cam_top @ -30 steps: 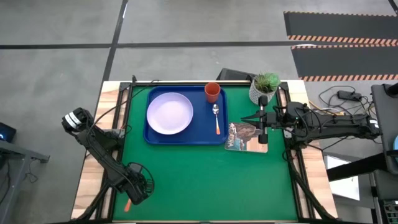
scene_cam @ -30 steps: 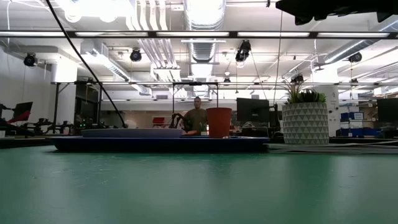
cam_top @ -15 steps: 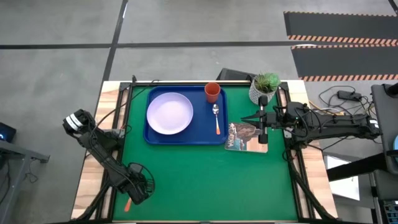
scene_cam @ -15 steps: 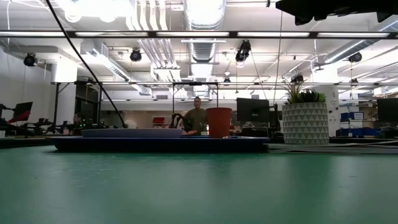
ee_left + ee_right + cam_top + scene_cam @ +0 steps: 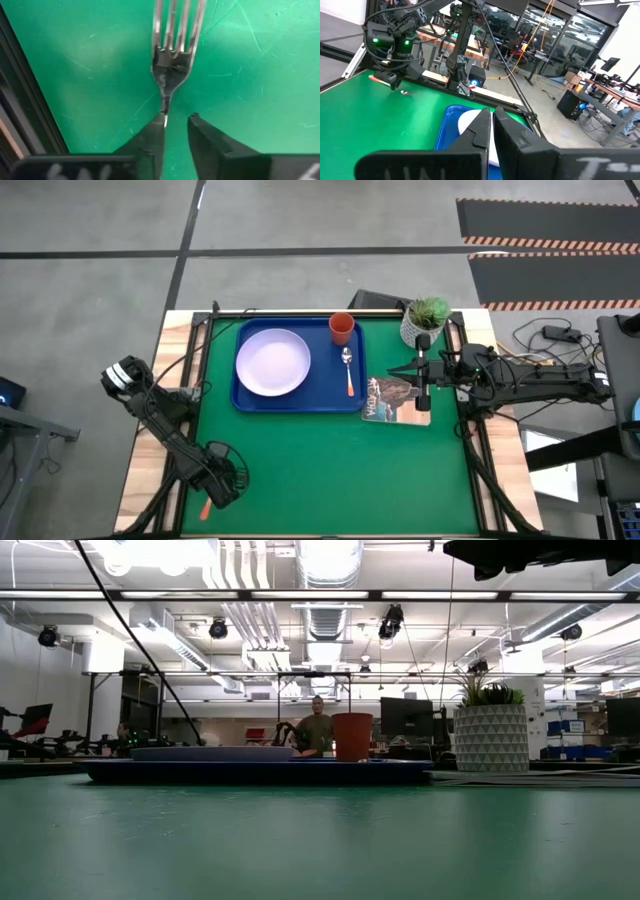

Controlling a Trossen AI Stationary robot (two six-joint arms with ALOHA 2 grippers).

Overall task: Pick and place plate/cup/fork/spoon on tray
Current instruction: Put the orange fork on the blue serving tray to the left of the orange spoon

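Fork handle partly hidden under left gripper

Left gripper (image 5: 176, 131), jaws slightly apart, straddles the fork (image 5: 172, 45) on the green surface (image 5: 250, 75), tines poking ahead; right gripper (image 5: 491, 125) closed, empty, beside the tray (image 5: 300, 402).

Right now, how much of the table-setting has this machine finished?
Mostly done: the plate, cup and spoon already sit on the blue tray. The left claw is down at the fork on the green mat's near-left corner. The fork must get to the tray. The right claw waits over the booklet.
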